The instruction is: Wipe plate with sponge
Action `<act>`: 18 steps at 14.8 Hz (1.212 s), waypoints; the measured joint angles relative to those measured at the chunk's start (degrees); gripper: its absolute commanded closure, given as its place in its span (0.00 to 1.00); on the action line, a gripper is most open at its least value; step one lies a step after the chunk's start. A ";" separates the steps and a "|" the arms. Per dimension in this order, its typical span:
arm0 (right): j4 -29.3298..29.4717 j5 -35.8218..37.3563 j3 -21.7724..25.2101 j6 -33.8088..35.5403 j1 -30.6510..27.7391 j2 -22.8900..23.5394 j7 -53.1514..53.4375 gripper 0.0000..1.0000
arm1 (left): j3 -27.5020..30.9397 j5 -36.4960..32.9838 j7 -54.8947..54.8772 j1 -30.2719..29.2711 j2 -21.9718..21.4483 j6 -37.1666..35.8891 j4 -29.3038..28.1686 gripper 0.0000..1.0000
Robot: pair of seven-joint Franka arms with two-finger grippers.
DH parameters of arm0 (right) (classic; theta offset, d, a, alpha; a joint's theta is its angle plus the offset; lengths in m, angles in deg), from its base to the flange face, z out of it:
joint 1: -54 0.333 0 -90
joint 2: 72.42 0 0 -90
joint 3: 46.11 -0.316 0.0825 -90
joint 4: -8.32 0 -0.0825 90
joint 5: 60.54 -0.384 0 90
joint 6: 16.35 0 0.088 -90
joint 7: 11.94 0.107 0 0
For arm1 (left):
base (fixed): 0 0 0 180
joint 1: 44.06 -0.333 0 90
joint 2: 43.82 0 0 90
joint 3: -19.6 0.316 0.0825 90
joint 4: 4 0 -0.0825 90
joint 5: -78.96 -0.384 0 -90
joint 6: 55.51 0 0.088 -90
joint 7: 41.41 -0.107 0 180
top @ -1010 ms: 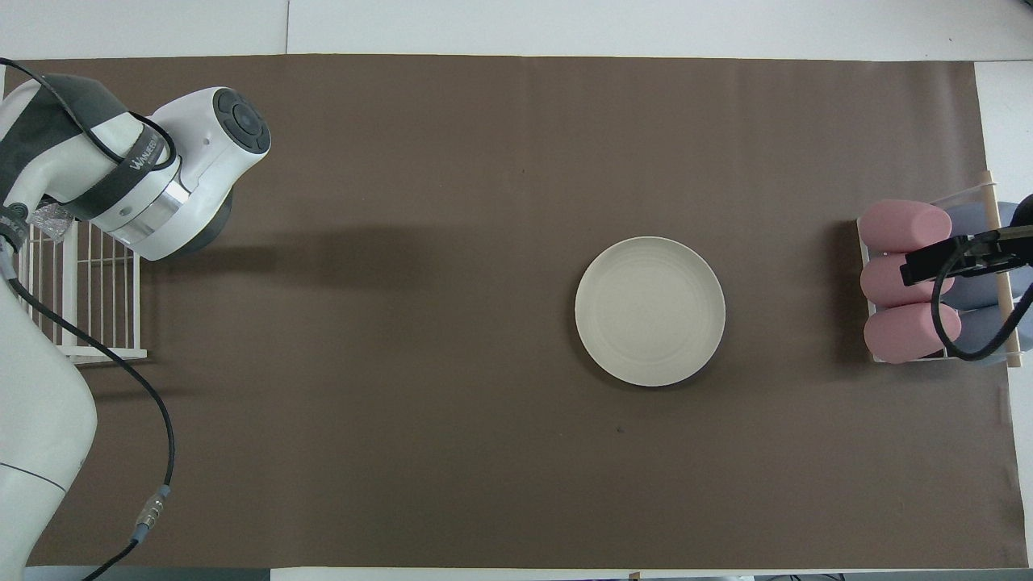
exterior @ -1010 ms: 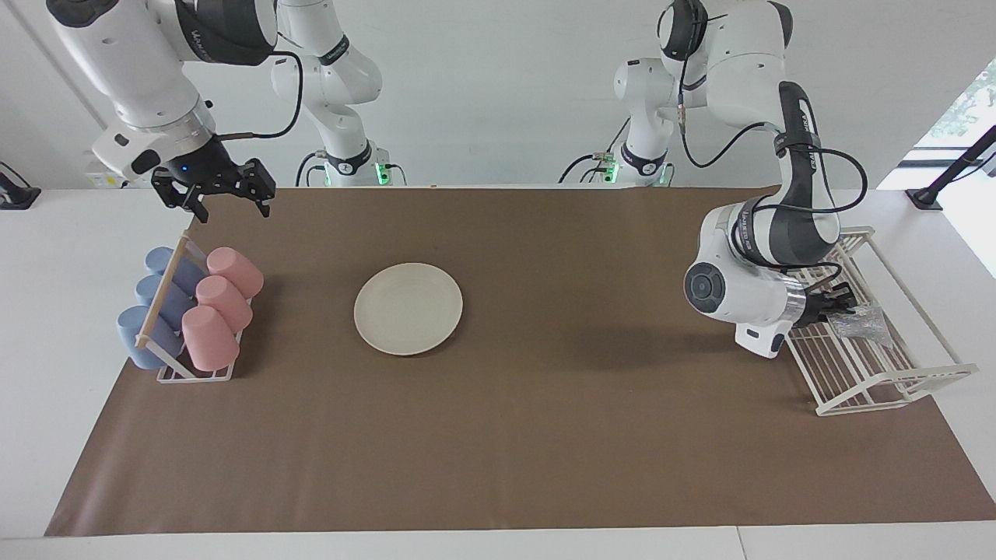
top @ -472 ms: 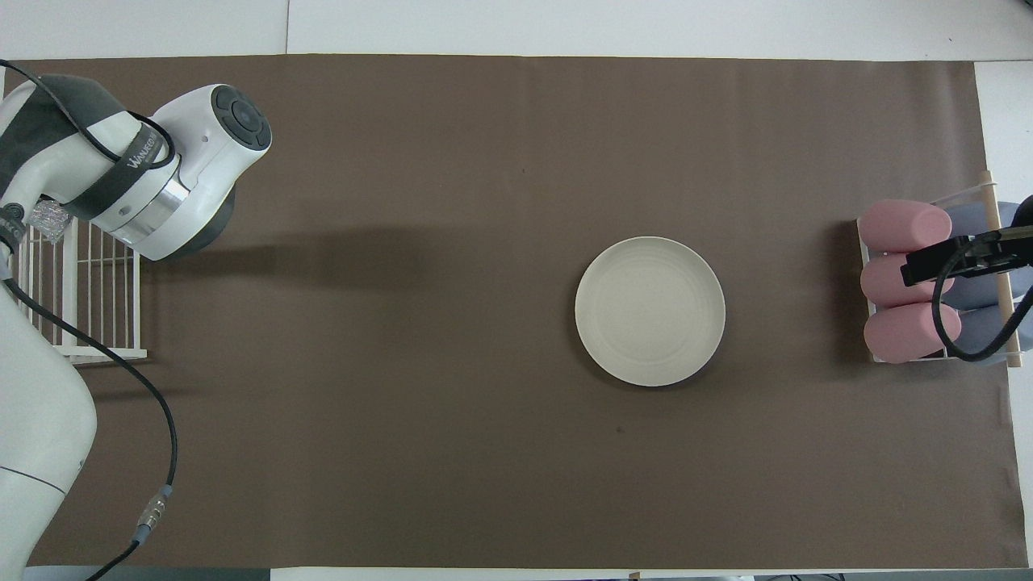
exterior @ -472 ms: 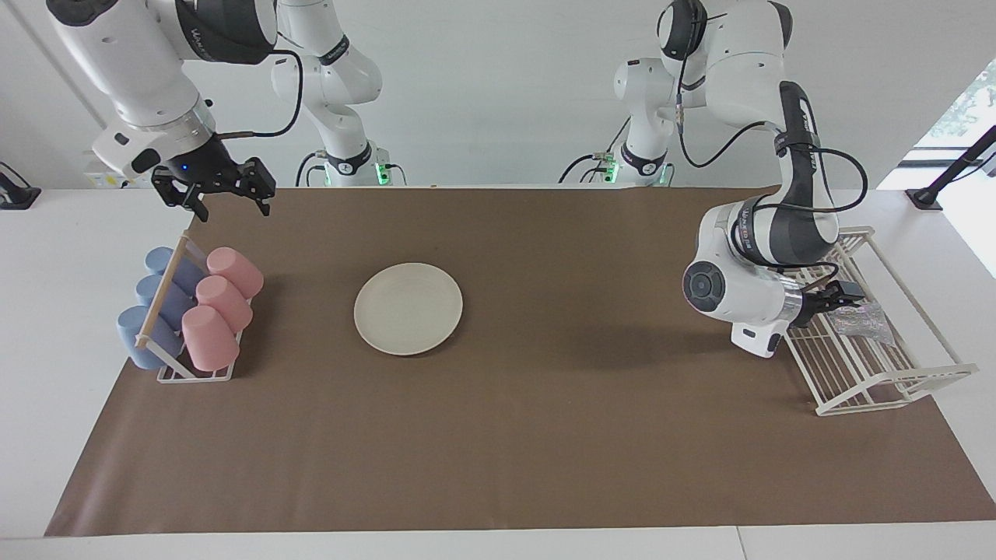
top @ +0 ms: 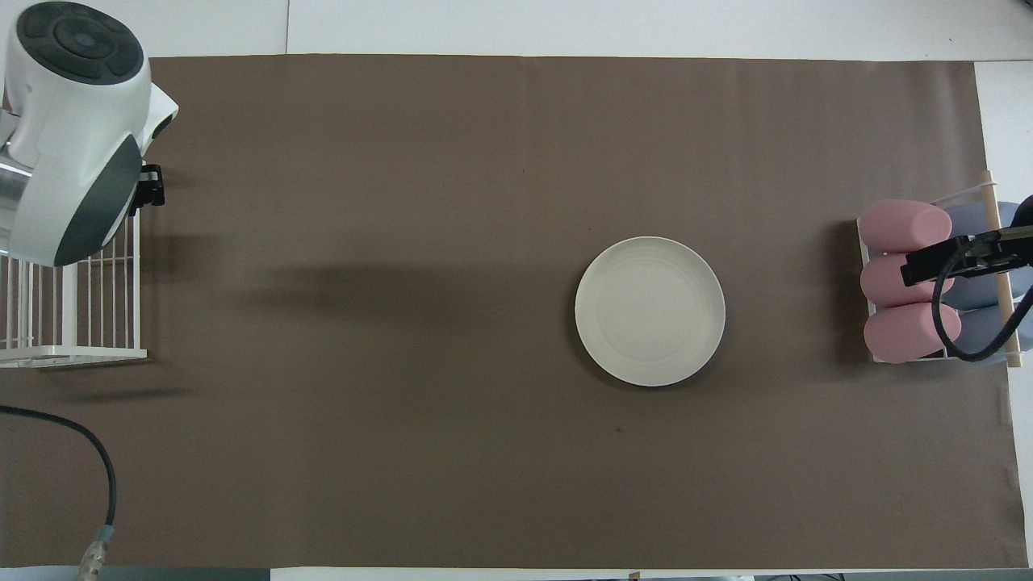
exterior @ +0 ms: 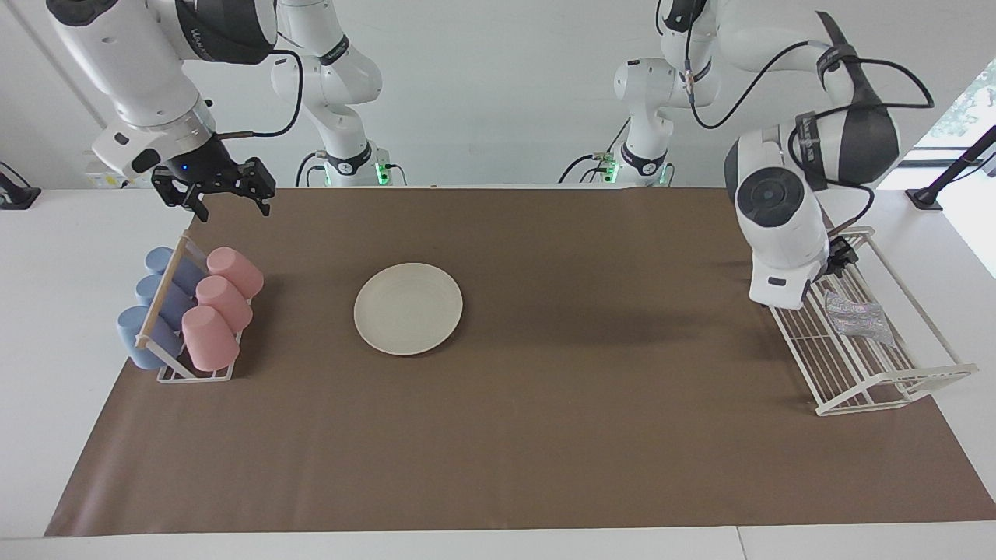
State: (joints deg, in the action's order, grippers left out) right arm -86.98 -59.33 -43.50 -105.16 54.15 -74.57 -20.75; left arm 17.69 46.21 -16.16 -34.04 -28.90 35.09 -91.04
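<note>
Plate (exterior: 408, 309) and sponge (exterior: 857, 317) were well apart when I checked the facing view. I saw the plate lying flat and bare on the brown mat (exterior: 545, 435) that covered the desk (exterior: 47, 311), toward the right arm's end. The sponge lay inside the white wire rack (exterior: 887, 373) at the left arm's end, on its bars, with nothing touching it. My left end effector (exterior: 840, 255) hung over the part of that rack nearer the robots, mostly hidden by the wrist, clear of the sponge; its fingers stood spread and it carried nothing. At the right arm's end a cup rack (exterior: 175, 372) held three pink cups (exterior: 223, 307) and three blue cups (exterior: 156, 303) lying on their sides in two rows. My right end effector (exterior: 226, 198) waited in the air over the cup rack, fingers spread wide, holding nothing.

From overhead, I found the plate (top: 650, 311) empty on the mat (top: 403, 444). The pink cups (top: 904, 290) filled the side of the cup rack (top: 867, 355) beside the plate. The right end effector (top: 960, 258) covered part of them. The left end effector (top: 150, 184) barely showed at the wrist's edge over the wire rack (top: 81, 352); I could not see the sponge there.
</note>
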 measured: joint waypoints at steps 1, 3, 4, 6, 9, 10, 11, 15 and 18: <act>0.00 0.00 0.00 0.00 0.00 0.00 0.00 0.00 | 0.19 3.55 0.00 -0.08 -1.74 0.00 0.03 0.00; 0.00 0.00 0.00 0.00 0.00 0.00 0.00 0.00 | 0.44 11.88 -0.49 -1.56 -5.12 0.01 0.12 0.00; 0.00 0.00 0.00 0.00 0.00 0.00 0.00 0.00 | 0.51 16.10 -1.64 -2.81 -6.88 0.00 0.14 0.00; 0.00 0.00 0.00 0.00 0.00 0.00 0.00 0.00 | 0.66 22.52 -3.70 -4.75 -10.19 -0.76 0.11 0.00; 0.00 0.00 0.00 0.00 0.00 0.00 0.00 0.00 | 0.70 27.58 -4.31 -5.20 -13.79 -4.78 0.04 0.00; 0.00 0.00 0.00 0.00 0.00 0.00 0.00 0.00 | 0.61 28.85 -4.31 -5.18 -14.76 -6.27 0.00 0.00; 0.00 0.00 0.00 0.00 0.00 0.00 0.00 0.00 | 0.55 29.82 -4.31 -5.18 -15.63 -7.60 -0.09 0.00; 0.00 0.00 0.00 0.00 0.00 0.00 0.00 0.00 | 0.48 32.33 -4.59 -5.11 -17.34 -7.00 -2.54 0.00; 0.00 0.00 0.00 0.00 0.00 0.00 0.00 0.00 | 0.41 35.19 -5.04 -5.39 -17.37 -5.42 -4.83 0.00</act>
State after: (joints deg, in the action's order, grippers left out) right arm -86.98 -59.33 -43.50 -105.16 54.15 -74.58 -20.75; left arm 18.10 81.40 -21.20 -39.43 -46.27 29.67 -95.87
